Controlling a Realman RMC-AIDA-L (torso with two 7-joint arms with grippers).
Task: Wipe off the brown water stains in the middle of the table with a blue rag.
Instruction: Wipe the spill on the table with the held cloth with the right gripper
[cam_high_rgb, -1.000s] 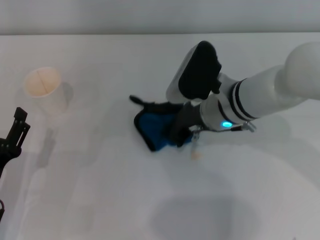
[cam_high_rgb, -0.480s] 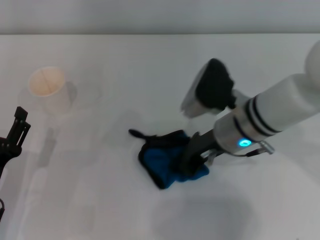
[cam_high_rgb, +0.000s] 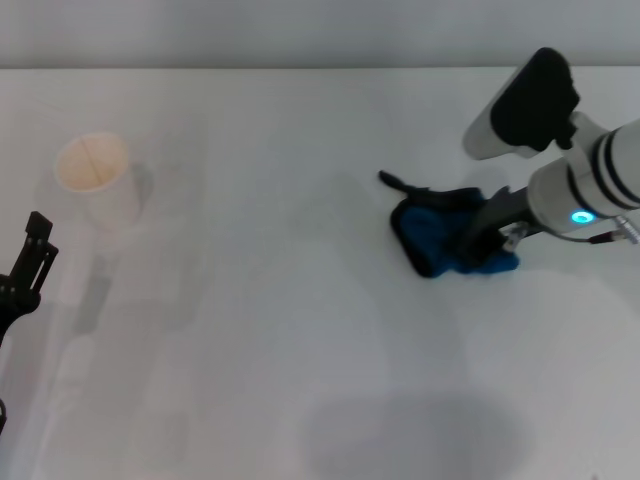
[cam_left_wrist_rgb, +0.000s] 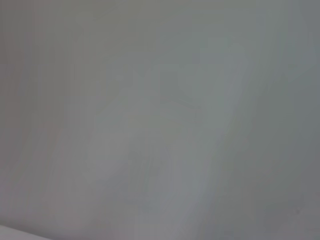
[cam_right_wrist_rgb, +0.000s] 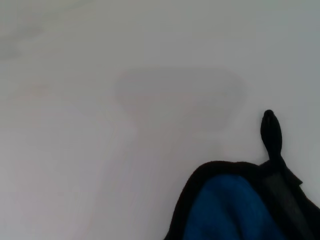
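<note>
My right gripper (cam_high_rgb: 478, 243) presses down on the rag (cam_high_rgb: 440, 235), its dark fingers buried in the bunched cloth and clamped on it. The rag lies on the table (cam_high_rgb: 300, 350), right of the middle, its black loop (cam_high_rgb: 392, 182) pointing away from my arm. I see no stain. A cup (cam_high_rgb: 95, 178) stands far left. My left gripper (cam_high_rgb: 25, 265) sits at the left edge; I cannot tell its opening.

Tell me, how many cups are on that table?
1: a paper cup stands at the table's far left, well away from the blue rag under the right gripper.
</note>
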